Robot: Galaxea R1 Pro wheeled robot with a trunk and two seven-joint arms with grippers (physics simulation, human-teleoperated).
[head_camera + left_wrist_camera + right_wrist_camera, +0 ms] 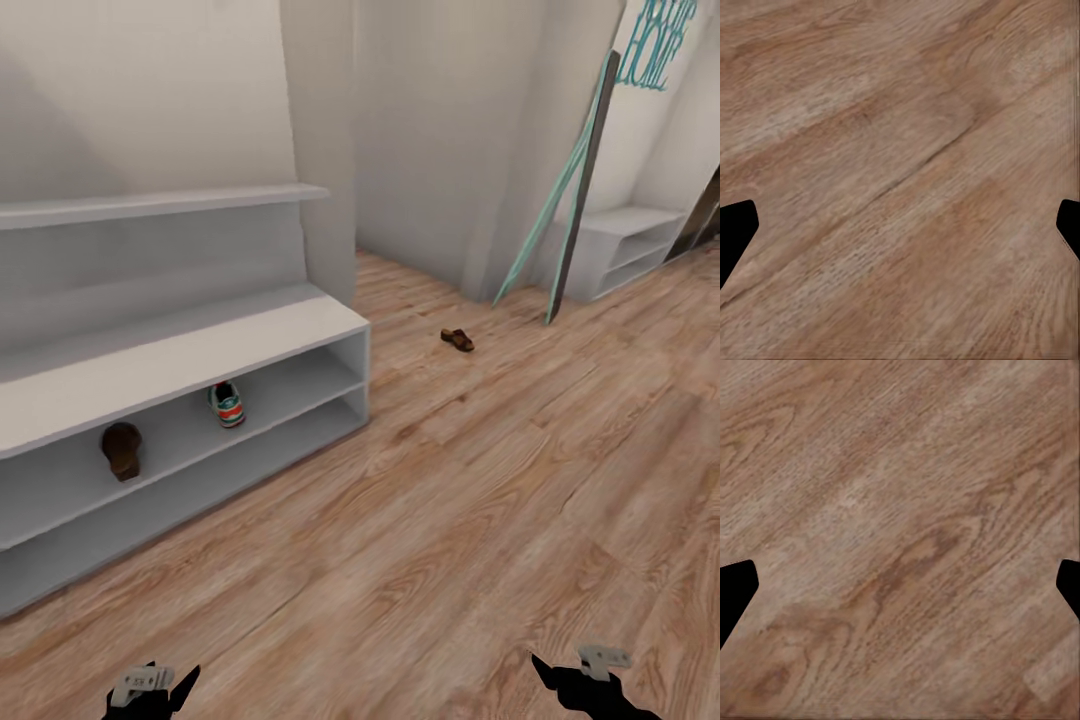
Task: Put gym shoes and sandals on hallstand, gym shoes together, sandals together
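Observation:
The pale-grey hallstand stands at the left of the head view. On its upper open shelf a white gym shoe with green stripes sits beside a dark brown sandal. Another brown sandal lies far off on the wood corridor floor. My left gripper and right gripper hang low at the picture's bottom edge. In the wrist views, the left gripper and right gripper stand open, black fingertips wide apart over bare floor planks.
A floating wall shelf runs above the hallstand. A white wall corner stands behind its right end. A tall leaning mirror with a teal frame and a shelf unit stand at the far right.

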